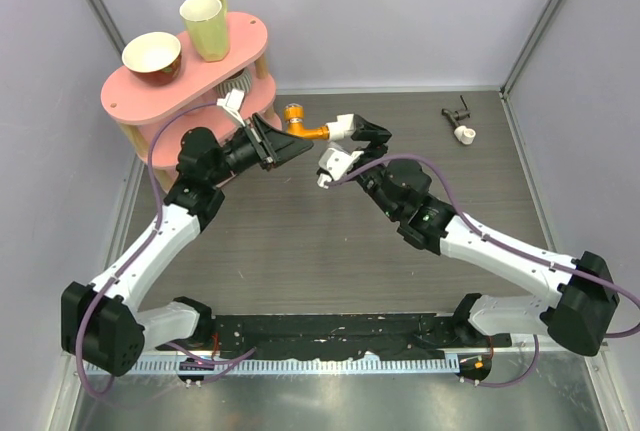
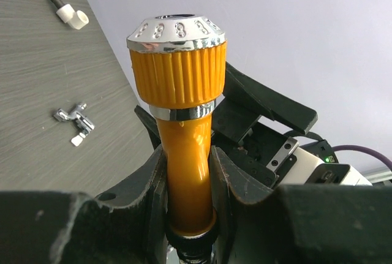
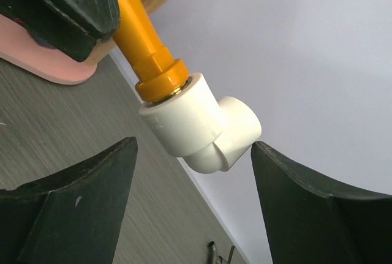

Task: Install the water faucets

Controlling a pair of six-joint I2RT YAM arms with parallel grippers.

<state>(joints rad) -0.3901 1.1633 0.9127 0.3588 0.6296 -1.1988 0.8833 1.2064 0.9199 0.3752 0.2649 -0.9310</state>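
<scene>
The orange tap (image 2: 184, 92) with its silvery knob (image 2: 176, 33) is held above the table, and my left gripper (image 2: 187, 181) is shut on its stem. In the top view the tap (image 1: 305, 129) hangs between the two arms, with the left gripper (image 1: 288, 143) on its left. A white elbow pipe fitting (image 3: 196, 126) sits on the tap's threaded end (image 3: 160, 80). My right gripper (image 3: 193, 172) is open, with one finger on each side of the fitting. Its right finger (image 3: 288, 196) is very near the fitting's mouth. The left one stands apart.
A pink three-tier stand (image 1: 130, 96) at the back left carries a bowl (image 1: 152, 55) and a yellow cup (image 1: 206, 26). A dark tap piece with a white end (image 1: 460, 123) lies at the back right. A small silver tap piece (image 2: 75, 120) lies on the table.
</scene>
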